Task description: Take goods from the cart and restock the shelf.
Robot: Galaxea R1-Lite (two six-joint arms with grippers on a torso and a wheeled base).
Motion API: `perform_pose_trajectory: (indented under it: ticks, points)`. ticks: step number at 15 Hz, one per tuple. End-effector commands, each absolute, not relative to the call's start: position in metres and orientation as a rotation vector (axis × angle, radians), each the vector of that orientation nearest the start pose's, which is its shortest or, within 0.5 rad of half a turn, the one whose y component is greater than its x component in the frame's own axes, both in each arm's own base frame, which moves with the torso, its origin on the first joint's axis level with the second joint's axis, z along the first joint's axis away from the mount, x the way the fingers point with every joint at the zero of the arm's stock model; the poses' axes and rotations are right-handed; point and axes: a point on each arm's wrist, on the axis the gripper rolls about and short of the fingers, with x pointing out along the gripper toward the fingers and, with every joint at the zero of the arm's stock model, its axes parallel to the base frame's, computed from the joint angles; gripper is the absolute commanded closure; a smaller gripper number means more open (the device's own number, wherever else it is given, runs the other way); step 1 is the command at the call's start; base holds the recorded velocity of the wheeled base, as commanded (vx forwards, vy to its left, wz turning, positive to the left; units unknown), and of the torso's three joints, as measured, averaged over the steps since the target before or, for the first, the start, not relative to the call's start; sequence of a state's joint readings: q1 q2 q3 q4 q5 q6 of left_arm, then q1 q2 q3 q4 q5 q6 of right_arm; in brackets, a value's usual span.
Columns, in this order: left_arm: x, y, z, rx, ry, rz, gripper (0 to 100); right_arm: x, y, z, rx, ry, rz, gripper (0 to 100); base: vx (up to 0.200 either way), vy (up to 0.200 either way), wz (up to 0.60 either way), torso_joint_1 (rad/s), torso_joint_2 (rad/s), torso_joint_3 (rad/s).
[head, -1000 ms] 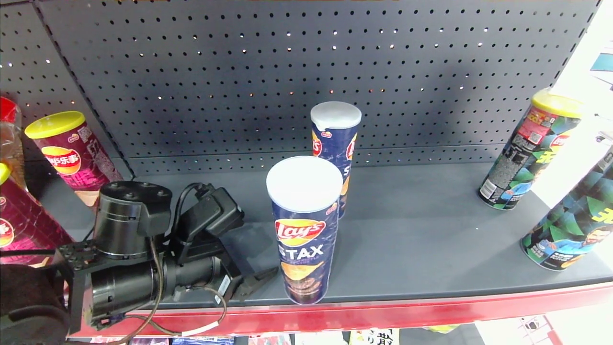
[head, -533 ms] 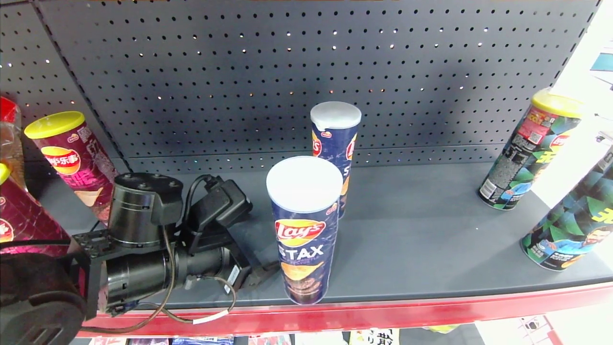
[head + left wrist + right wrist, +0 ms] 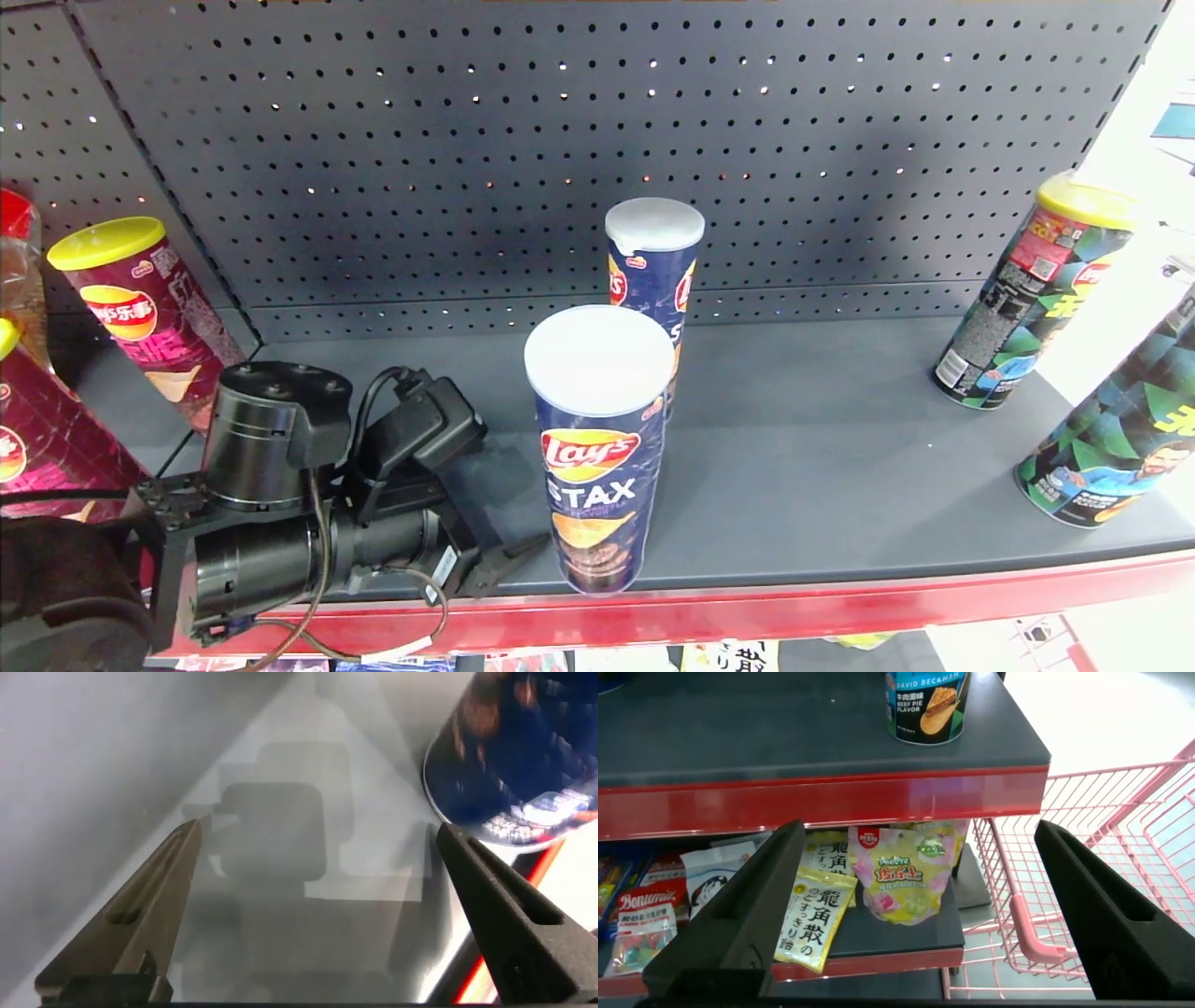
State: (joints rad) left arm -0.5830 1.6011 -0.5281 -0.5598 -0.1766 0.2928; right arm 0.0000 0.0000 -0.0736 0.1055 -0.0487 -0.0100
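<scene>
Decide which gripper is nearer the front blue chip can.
Left. The left gripper is open over the shelf beside the base of the front blue can, on its left. The right gripper is out in front of the shelf's red edge, by a green-black can farther right.

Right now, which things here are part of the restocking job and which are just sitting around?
Job: front blue can, beside the open left gripper; shelf; pink cart.
Probably just sitting there: rear blue can, purple cans, green-black cans, snack bags on the lower shelf.
</scene>
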Motion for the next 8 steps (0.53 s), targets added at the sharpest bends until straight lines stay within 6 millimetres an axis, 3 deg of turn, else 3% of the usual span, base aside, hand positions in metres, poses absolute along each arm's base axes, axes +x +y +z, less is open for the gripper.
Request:
perform_pose_trajectory:
  ticks: [1, 8]
  points:
    - [0.2015, -0.1391, 0.1351, 0.376, 0.390, -0.824, 0, -0.0288, -0.0011, 0.0849, -0.012, 0.034, -0.049, 0, 0.000, 0.000, 0.00, 0.000, 0.00, 0.000]
    - [0.2008, -0.1425, 0.1366, 0.375, 0.382, -0.844, 0, -0.0288, -0.0011, 0.0849, -0.010, 0.034, -0.050, 0, 0.000, 0.000, 0.00, 0.000, 0.00, 0.000]
